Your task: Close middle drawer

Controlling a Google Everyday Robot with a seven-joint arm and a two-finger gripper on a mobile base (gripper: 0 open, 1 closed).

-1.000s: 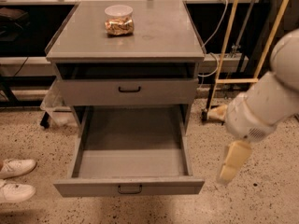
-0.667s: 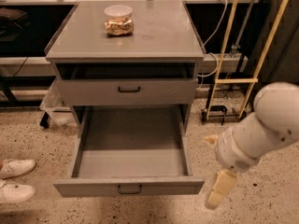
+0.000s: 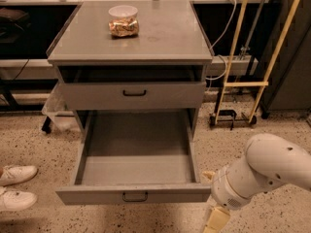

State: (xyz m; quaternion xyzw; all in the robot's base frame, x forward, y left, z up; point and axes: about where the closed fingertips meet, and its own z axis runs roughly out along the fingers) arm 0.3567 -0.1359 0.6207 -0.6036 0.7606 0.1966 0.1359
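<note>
Gripper: the gripper [image 3: 217, 219] hangs low at the bottom right of the view, just beside the right end of the open drawer's front and cut off by the picture edge.
Gripper state: open; it holds nothing that can be seen.
Arm: the white arm [image 3: 272, 166] comes in from the right, bent down toward the floor.
Task thing: the middle drawer [image 3: 133, 194] is pulled far out of the cabinet [image 3: 160, 38], its tray showing bare, its black handle [image 3: 135, 197] on the front facing the camera.
Above it: the upper drawer [image 3: 133, 95] sits nearly in.
On top: a plastic tub of snacks [image 3: 123, 21].
Floor: white shoes [image 3: 14, 186] at the left, well apart from the arm.
Step in hand: seemingly the approach; no contact with the front is seen yet.
Next move: likely bring the gripper in front of the panel, near the middle, then push straight back toward the cabinet so the drawer does not skew.
</note>
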